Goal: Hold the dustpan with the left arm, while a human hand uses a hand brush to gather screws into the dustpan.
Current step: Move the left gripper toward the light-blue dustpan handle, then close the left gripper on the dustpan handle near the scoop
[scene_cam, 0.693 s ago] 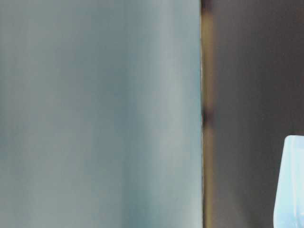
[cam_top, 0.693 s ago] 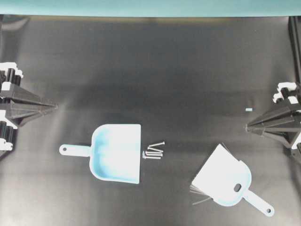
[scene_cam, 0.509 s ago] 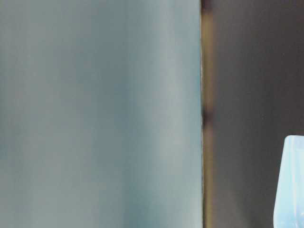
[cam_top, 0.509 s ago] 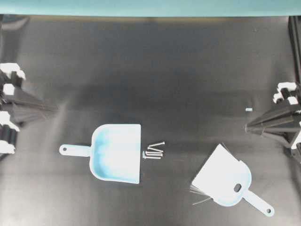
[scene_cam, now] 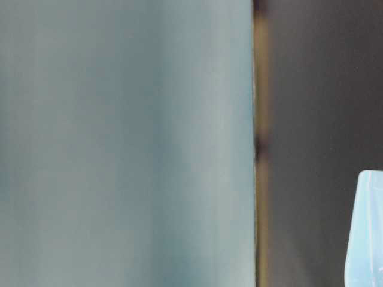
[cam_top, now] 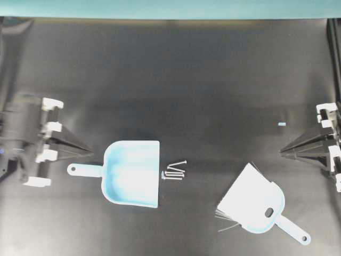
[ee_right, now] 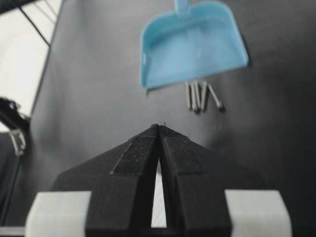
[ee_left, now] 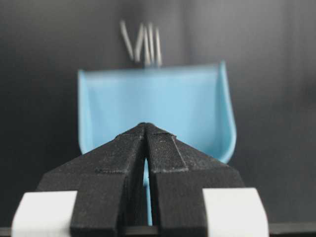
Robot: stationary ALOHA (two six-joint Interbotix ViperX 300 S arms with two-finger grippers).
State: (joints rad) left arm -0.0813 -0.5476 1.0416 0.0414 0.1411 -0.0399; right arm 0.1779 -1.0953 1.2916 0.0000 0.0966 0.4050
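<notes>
Left tool (cam_top: 88,154) – black, two tapered fingers pressed together to a single point, nothing between them. It slants down over the worktop (cam_top: 186,80), its tip just above and beside the end of the dustpan's handle; contact with the handle cannot be confirmed. In the left wrist view the closed tip (ee_left: 145,124) points straight along the handle toward the tray.

Dustpan (cam_top: 132,173) – light blue scoop, flat on the dark worktop, slim handle with a hole pointing toward the left tool, open lip facing the middle of the surface. Tray holds nothing. A pale blue edge shows at the right border of the blurred table-level view (scene_cam: 368,230).

Screws (cam_top: 174,170) – a small cluster of thin silver pieces, lying side by side just beyond the dustpan's open lip, near it but outside the tray.

Hand brush (cam_top: 256,205) – fan-shaped, pale blue and white, flat on the worktop well to the right of the screws, a few dark bristles splayed at its wide edge, handle angled toward the lower right corner.

Right tool (cam_top: 282,151) – at the far right edge, fingers closed to a point with only a thin slit behind the tips (ee_right: 159,126), gripping nothing, well apart from brush and dustpan.

Pale blue speck (cam_top: 282,124) – on the worktop near the right tool.
</notes>
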